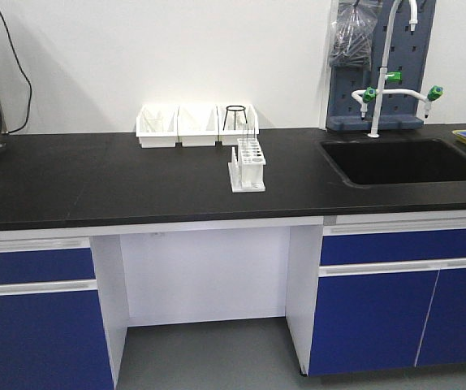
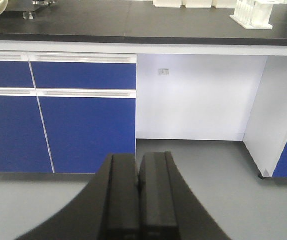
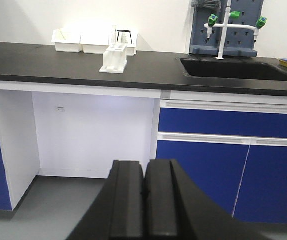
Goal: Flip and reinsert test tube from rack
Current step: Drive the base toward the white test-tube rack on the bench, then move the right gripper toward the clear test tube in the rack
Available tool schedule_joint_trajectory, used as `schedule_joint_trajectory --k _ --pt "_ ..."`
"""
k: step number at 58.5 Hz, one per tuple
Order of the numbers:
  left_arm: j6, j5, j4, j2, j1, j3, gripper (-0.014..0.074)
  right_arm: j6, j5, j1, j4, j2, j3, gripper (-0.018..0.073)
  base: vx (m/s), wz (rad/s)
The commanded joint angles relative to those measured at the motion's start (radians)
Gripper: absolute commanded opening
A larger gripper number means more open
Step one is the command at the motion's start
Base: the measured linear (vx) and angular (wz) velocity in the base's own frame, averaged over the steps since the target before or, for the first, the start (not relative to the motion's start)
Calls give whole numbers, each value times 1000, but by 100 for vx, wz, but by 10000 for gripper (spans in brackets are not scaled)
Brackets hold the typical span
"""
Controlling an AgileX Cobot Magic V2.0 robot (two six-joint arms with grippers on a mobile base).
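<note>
Grippers on both arms hang low in front of a lab bench, well short of the worktop. The left gripper [image 2: 138,186] has its two black fingers pressed flat against each other with nothing between them, and it faces blue cupboard doors [image 2: 83,125] and the grey floor [image 2: 233,190]. The right gripper [image 3: 144,189] is the same, fully closed and empty, and it points at the open knee space under the bench. The white rack [image 1: 247,165] stands on the black counter [image 1: 119,179] near the middle, just in front of a row of three white bins [image 1: 178,126] that sit against the wall. It is apart from the bins and well to the left of the sink [image 1: 403,162]. Its top plate shows rows of round holes, and short upright pegs run along its left side in the front view. A thin clear tube [image 1: 250,134] seems to rise from a hole at the far end of the rack, but it is too faint to be sure. A black wire ring stand [image 1: 235,119] sits in the right-hand bin. A white tap [image 1: 387,57] with green knobs stands behind the sink, in front of a blue pegboard [image 1: 424,49]. In the left wrist view the rack shows at the top right edge of the counter; in the right wrist view it is up and to the left of the closed fingers.
</note>
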Motion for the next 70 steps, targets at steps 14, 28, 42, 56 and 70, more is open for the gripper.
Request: schedule_joint_trajectory --k 14,28,42,56,70 --pt "0 -87 -4 -11 -7 0 -6 -8 -87 -3 -13 -11 0 -8 19 1" --pt "0 -87 -4 -11 -7 0 -6 -8 -87 -3 -13 -11 0 -8 25 1" --pt "0 -87 -4 -11 -7 0 -6 -8 -87 -3 -13 -11 0 -8 28 1" --pt "0 -87 -4 -11 -7 0 -6 -8 -87 -3 -13 -11 0 -8 32 2" --pt "0 -87 -4 -11 -7 0 -6 -8 -87 -3 -13 -11 0 -8 35 2"
